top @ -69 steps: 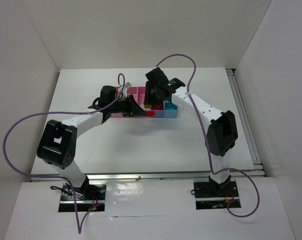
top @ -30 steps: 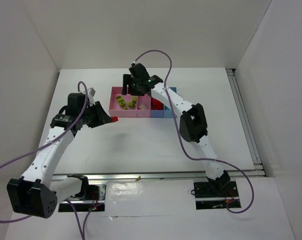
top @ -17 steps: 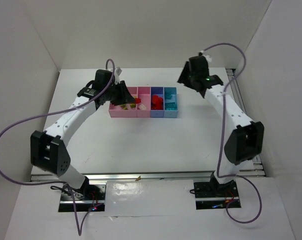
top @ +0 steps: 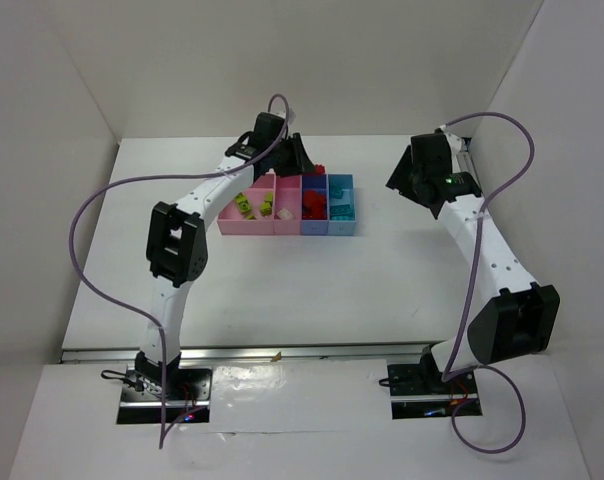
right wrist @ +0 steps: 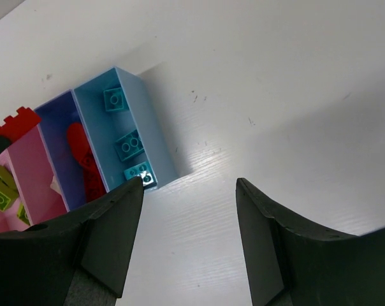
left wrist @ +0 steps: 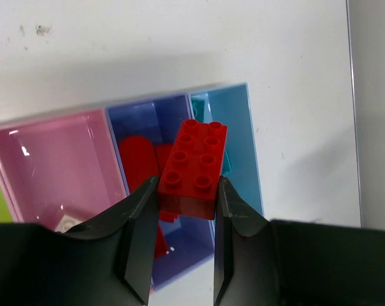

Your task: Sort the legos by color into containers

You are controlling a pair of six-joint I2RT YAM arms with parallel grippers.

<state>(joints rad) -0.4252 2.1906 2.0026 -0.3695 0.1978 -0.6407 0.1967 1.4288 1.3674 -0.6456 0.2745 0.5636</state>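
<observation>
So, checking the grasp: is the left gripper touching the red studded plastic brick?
Touching. The left wrist view shows the left gripper with black fingers pressed against both sides of the red studded plastic brick.

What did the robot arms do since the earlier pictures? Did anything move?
The left claw, still shut on a red brick, swung from left of the row of bins to over the dark blue bin. The right claw, open and empty, pulled back from over the bins to the right side. The bins stayed where they were.
</observation>
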